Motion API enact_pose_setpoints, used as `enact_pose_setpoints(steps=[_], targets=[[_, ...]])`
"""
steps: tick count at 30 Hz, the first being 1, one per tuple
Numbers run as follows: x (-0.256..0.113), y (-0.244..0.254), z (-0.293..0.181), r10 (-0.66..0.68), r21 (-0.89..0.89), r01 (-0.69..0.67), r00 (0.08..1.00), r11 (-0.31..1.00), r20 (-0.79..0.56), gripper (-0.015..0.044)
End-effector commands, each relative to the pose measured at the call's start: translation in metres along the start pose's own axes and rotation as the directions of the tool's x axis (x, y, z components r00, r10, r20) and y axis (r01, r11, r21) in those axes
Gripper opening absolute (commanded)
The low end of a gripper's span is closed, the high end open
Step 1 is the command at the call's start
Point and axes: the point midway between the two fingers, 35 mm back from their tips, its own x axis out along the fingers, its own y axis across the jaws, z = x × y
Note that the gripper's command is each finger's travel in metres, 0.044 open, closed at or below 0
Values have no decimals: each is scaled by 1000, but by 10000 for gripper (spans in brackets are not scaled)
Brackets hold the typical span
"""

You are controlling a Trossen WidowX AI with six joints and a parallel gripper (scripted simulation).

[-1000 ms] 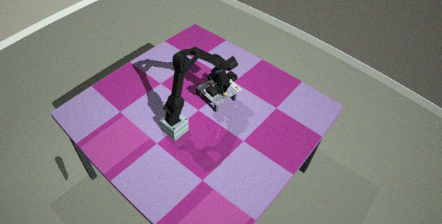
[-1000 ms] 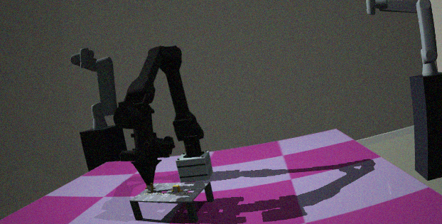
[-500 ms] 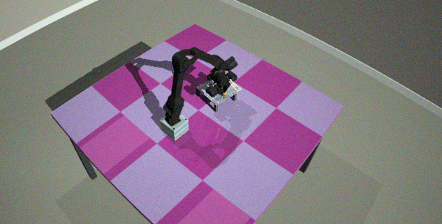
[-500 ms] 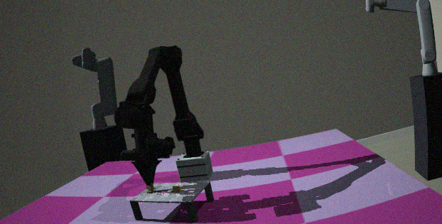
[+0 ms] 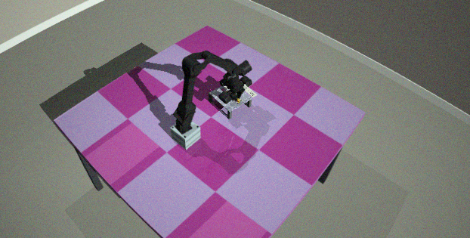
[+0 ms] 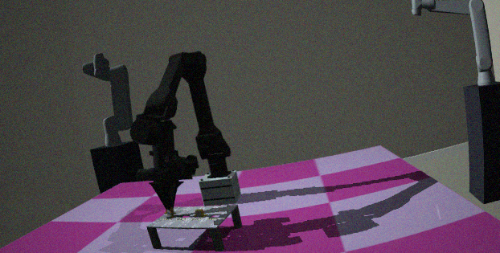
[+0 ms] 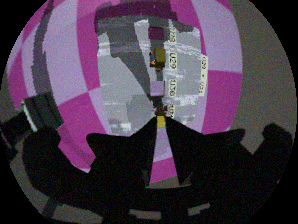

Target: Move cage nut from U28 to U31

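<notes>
At the rail plate [image 5: 245, 103] [image 6: 182, 223] [image 7: 117, 82], I grip a small cage nut [image 6: 170, 214] [image 7: 161, 121] in the gripper [image 6: 170, 212] [image 7: 161, 119].
Likely light, stiff, springy-winged; best pinched by opposite sides.

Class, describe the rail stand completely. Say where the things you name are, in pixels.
The rail stand [image 5: 229, 106] [image 6: 182, 225] [image 7: 115, 82] has a grey, metallic-looking plate on short dark legs, upright on the checkered table [image 5: 302, 140] [image 6: 289, 173] [image 7: 222, 90]. Square holes run in one row beside pale labels. One yellow nut [image 6: 199, 213] [image 7: 159, 57] sits at U29; another [image 7: 161, 121], gripped, is by U31. Its seating is unclear.
</notes>
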Motion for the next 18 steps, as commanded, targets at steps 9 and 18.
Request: enact_pose_setpoints(steps=[9,18], targets=[[0,1,0,-19,-1,19,1000,1000,2,35],[0,2,0,-31,0,31,1000,1000,2,35]])
